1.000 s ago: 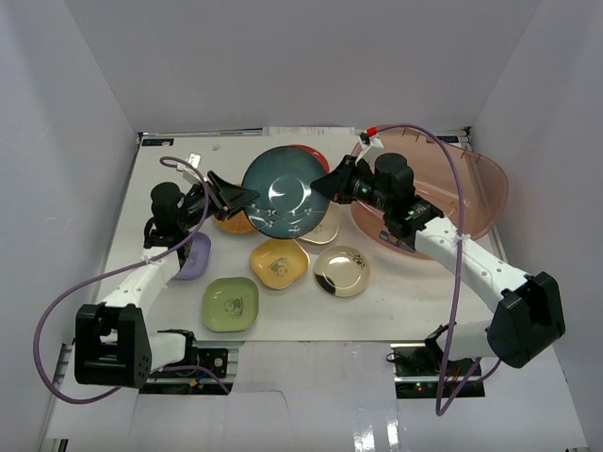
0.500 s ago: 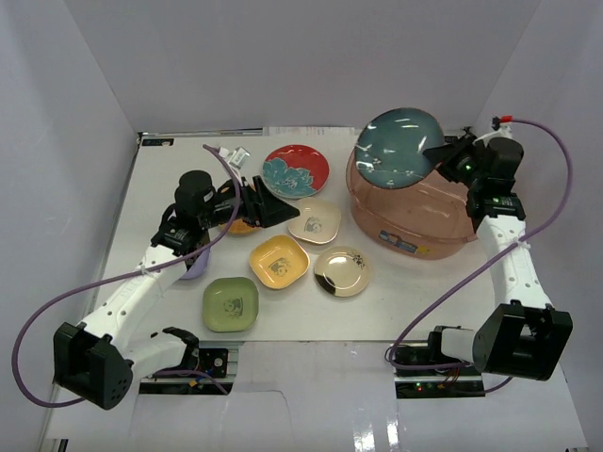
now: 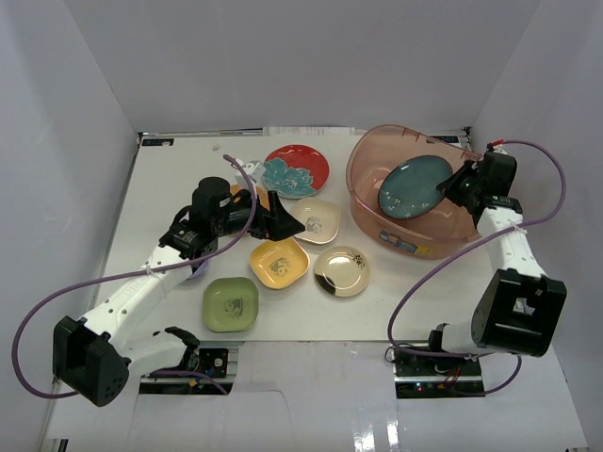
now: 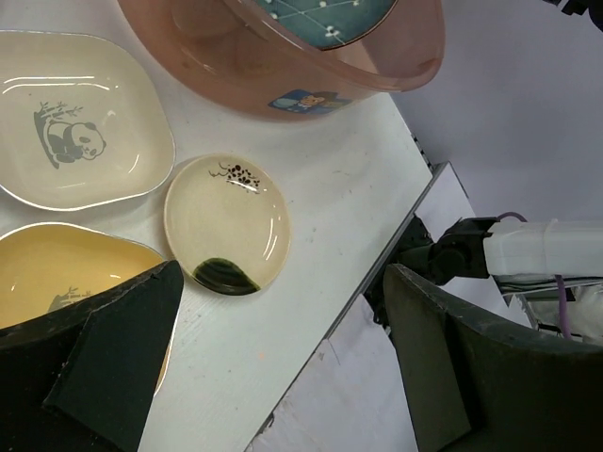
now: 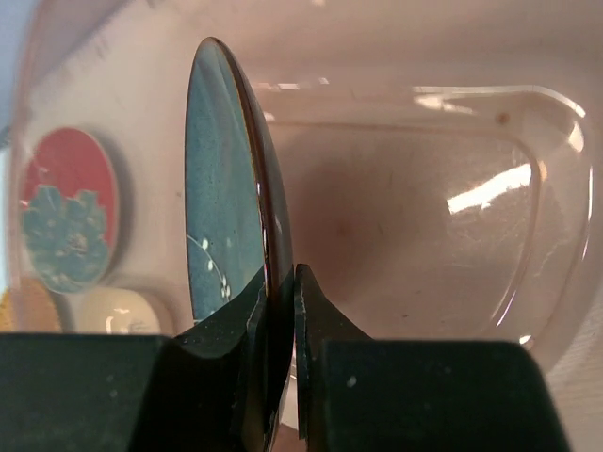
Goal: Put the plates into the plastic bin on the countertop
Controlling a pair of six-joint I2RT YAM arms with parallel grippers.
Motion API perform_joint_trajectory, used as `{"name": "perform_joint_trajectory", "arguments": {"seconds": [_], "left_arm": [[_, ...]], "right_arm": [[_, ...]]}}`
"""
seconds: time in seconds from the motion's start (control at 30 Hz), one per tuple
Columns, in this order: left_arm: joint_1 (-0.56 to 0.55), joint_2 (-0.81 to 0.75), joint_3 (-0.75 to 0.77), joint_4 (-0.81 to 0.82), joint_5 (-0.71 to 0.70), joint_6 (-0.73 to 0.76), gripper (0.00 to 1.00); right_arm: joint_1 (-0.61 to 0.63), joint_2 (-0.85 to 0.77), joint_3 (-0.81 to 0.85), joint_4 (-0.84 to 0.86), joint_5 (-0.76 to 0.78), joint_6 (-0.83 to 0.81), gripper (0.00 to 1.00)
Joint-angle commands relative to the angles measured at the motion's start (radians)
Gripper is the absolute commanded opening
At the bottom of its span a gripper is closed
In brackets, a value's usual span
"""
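My right gripper [image 3: 459, 184] is shut on the rim of the dark teal plate [image 3: 415, 185] and holds it tilted inside the plastic bin [image 3: 415, 243]. In the right wrist view the plate [image 5: 212, 188] stands on edge between my pinched gripper [image 5: 281, 292]. My left gripper [image 3: 283, 221] is open and empty, above the yellow plate [image 3: 279, 262] and the cream plate [image 3: 316, 220]. The red plate [image 3: 296, 170], gold plate [image 3: 341, 270] and green plate [image 3: 230, 304] lie on the countertop [image 3: 170, 188]. The left arm mostly hides the lavender plate [image 3: 196, 268] and the orange plate.
The left wrist view shows the open gripper [image 4: 283, 358] over the counter, with the cream panda plate [image 4: 75, 132], the gold plate [image 4: 226, 221], the yellow plate [image 4: 57, 268] and the bin wall [image 4: 283, 75]. White walls enclose the counter.
My right arm carried the teal plate from the middle of the table to the right and lowered it into the bin. My left gripper moved right, over the yellow and cream plates.
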Motion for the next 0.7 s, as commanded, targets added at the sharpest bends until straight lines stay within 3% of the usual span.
{"name": "perform_joint_trajectory", "arguments": {"seconds": [0.0, 0.17, 0.23, 0.37, 0.5, 0.57, 0.67], "left_arm": [[-0.004, 0.014, 0.003, -0.017, -0.020, 0.021, 0.98], [-0.003, 0.052, 0.032, -0.029, -0.074, 0.025, 0.98], [-0.004, 0.077, 0.054, -0.058, -0.103, 0.035, 0.98], [0.003, 0.123, 0.126, -0.081, -0.212, 0.042, 0.98], [0.029, 0.238, 0.205, -0.083, -0.263, 0.033, 0.98], [0.052, 0.345, 0.250, -0.086, -0.243, 0.013, 0.96], [0.089, 0.500, 0.357, -0.090, -0.249, -0.008, 0.93]], "right_arm": [[0.002, 0.046, 0.012, 0.159, -0.062, -0.002, 0.08], [0.006, 0.141, 0.006, 0.201, -0.069, 0.002, 0.08], [0.006, 0.155, 0.005, 0.196, -0.046, -0.008, 0.14], [0.006, 0.173, -0.014, 0.183, 0.038, -0.031, 0.57], [0.013, 0.190, -0.005, 0.142, 0.085, -0.077, 0.85], [0.017, 0.195, 0.003, 0.124, 0.115, -0.091, 0.93], [0.023, 0.175, -0.014, 0.141, 0.122, -0.108, 0.94]]}}
